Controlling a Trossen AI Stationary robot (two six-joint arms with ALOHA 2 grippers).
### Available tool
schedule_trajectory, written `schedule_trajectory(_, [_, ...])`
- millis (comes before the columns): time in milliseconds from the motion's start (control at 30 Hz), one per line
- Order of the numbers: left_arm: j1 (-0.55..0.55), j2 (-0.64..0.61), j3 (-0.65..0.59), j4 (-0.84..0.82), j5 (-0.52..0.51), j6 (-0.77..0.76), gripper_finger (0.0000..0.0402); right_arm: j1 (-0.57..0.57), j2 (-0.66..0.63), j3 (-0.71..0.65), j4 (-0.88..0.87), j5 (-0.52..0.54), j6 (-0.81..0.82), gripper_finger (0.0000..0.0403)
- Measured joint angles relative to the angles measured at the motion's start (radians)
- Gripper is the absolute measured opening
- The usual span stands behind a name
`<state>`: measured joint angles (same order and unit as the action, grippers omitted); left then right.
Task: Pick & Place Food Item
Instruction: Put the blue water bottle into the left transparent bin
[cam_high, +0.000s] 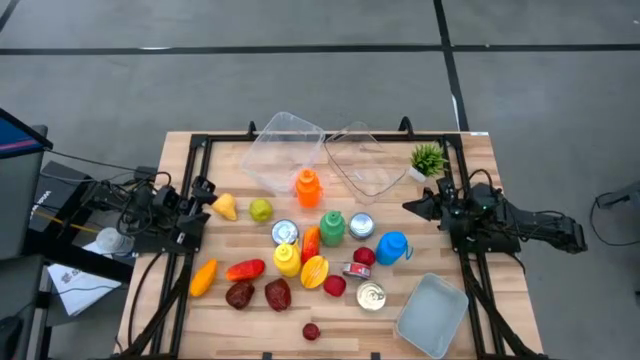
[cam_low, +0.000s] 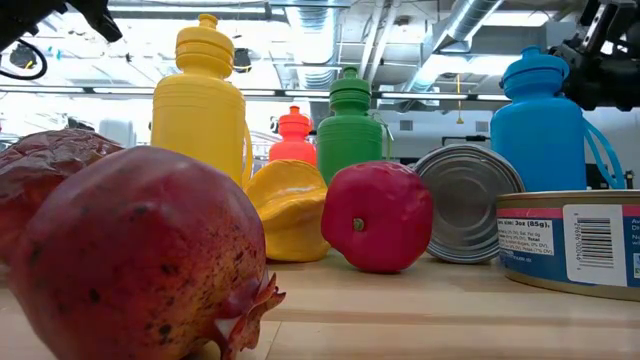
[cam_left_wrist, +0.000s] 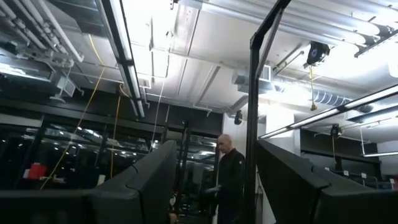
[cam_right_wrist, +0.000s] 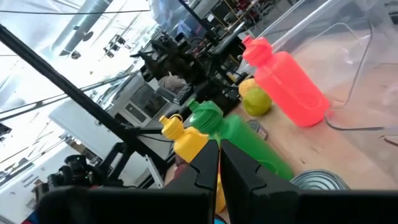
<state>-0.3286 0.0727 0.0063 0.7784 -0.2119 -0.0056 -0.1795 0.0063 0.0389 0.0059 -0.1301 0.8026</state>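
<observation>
Honestly, with the left gripper (cam_high: 205, 190) parted and empty just beside the yellow pear (cam_high: 225, 207) at the table's left edge (right gripper (cam_high: 415, 207) pinched shut, holding nothing), I'd lower it squarely over the fruit before closing.

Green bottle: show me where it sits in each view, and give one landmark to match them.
High view: green bottle stands mid-table, just right of centre.
Low view: it stands in the back row, middle of the picture.
Left wrist view: not in it.
Right wrist view: it shows just past the shut right claw.
Landmark: the yellow bottle beside it.
</observation>
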Motion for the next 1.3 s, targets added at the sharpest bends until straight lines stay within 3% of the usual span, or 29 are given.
schedule_trajectory(100, [0.0, 0.0, 0.0, 0.011, 0.0, 0.0, 0.0209, -0.001, 0.0, 0.001, 0.01, 0.0, 0.011, 0.0012])
schedule_trajectory(267, [0.0, 0.0, 0.0, 0.016, 0.0, 0.0, 0.0209, -0.007, 0.0, 0.014, 0.191, 0.001, -0.001, 0.002])
schedule_trajectory(400, [0.0, 0.0, 0.0, 0.016, 0.0, 0.0, 0.0209, -0.006, 0.015, 0.121, 0.134, 0.001, -0.127, 0.0052])
schedule_trajectory(567, [0.0, 0.0, 0.0, 0.016, 0.0, 0.0, 0.0209, -0.006, 0.13, 0.3, 0.073, 0.024, -0.252, 0.0106])
schedule_trajectory(767, [0.0, 0.0, 0.0, 0.015, 0.0, -0.003, 0.0209, -0.005, 0.38, 0.586, -0.181, 0.025, -0.476, 0.0188])
schedule_trajectory(967, [0.0, 0.0, 0.0, 0.015, 0.0, -0.003, 0.0209, 0.024, 0.627, 0.861, -0.624, 0.022, -0.573, 0.0264])
schedule_trajectory(1100, [0.0, 0.0, 0.0, 0.016, 0.0, -0.003, 0.0209, 0.082, 0.734, 0.968, -0.854, 0.014, -0.594, 0.0286])
schedule_trajectory(1300, [0.0, 0.0, 0.0, 0.015, 0.0, -0.002, 0.0209, 0.192, 0.858, 1.005, -0.885, -0.026, -0.594, 0.0291])
